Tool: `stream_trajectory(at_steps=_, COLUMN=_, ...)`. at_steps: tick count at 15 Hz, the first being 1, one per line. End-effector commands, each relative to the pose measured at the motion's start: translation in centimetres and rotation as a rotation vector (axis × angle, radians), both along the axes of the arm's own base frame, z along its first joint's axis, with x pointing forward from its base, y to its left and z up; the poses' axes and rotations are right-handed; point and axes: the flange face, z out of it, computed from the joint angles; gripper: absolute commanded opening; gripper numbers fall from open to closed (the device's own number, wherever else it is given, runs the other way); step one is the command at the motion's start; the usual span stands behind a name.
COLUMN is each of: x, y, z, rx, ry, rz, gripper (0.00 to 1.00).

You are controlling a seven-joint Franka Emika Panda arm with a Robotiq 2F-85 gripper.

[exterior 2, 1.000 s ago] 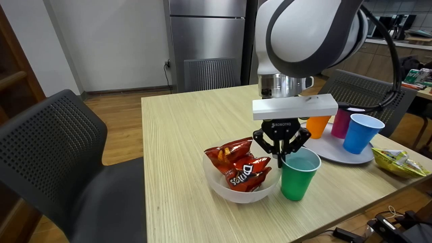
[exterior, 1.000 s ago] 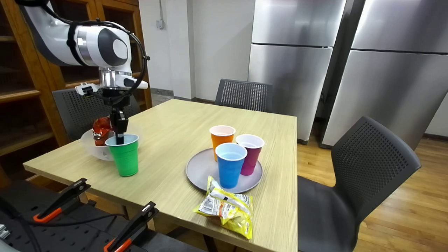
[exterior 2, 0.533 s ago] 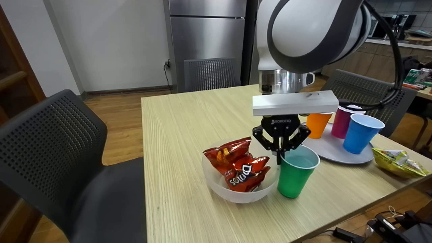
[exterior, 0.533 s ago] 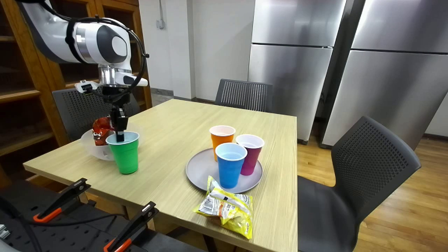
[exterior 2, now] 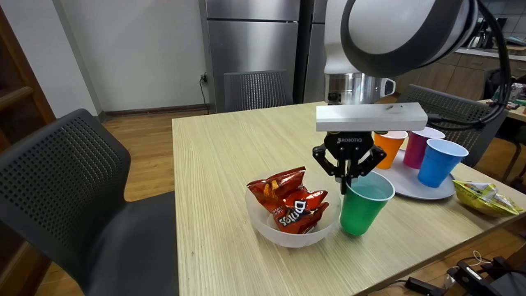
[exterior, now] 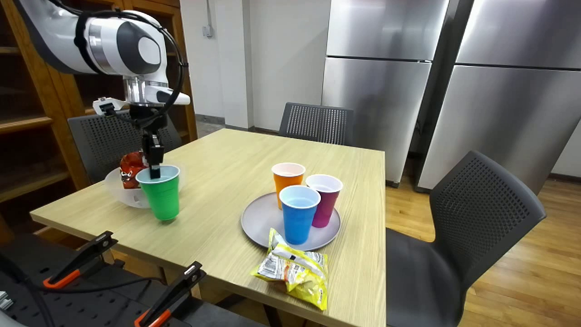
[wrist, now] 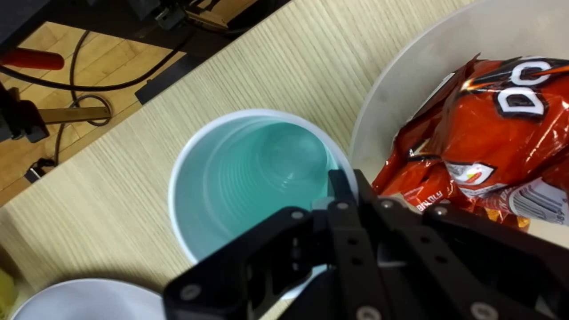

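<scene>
My gripper [exterior: 155, 171] is shut on the near wall of a green cup [exterior: 164, 197], one finger inside the rim and one outside. It also shows in an exterior view [exterior 2: 346, 186] and in the wrist view [wrist: 351, 183]. The cup, pale inside and apparently empty, tilts slightly and seems held just above the table; it also shows in an exterior view [exterior 2: 361, 211] and in the wrist view [wrist: 249, 178]. A frosted white bowl [exterior 2: 283, 239] stands close beside the cup, with a red Doritos bag [exterior 2: 300, 205] in it; the bag also shows in the wrist view [wrist: 498, 129].
A grey plate [exterior: 258, 222] holds a blue cup [exterior: 298, 220], a purple cup [exterior: 324, 209] and an orange cup [exterior: 287, 181]. A yellow snack bag [exterior: 297, 274] lies beside the plate near the table edge. Dark chairs [exterior: 481, 218] surround the wooden table [exterior: 213, 159].
The gripper and green cup have risen slightly. The bowl, plate and other things have stayed in place.
</scene>
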Motion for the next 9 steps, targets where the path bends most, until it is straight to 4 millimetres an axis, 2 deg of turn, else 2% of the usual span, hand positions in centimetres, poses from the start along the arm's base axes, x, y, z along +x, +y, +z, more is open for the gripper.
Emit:
stream_trajectory(at_steps=1, x=-1.2, y=-1.6, z=1.8, rx=0.009, ry=-0.037, rz=-0.034, gripper=0.01)
stream_trajectory(at_steps=9, x=-0.5, y=-6.3, z=3.8, rx=0.008, ry=-0.073, rz=-0.094, gripper=0.01)
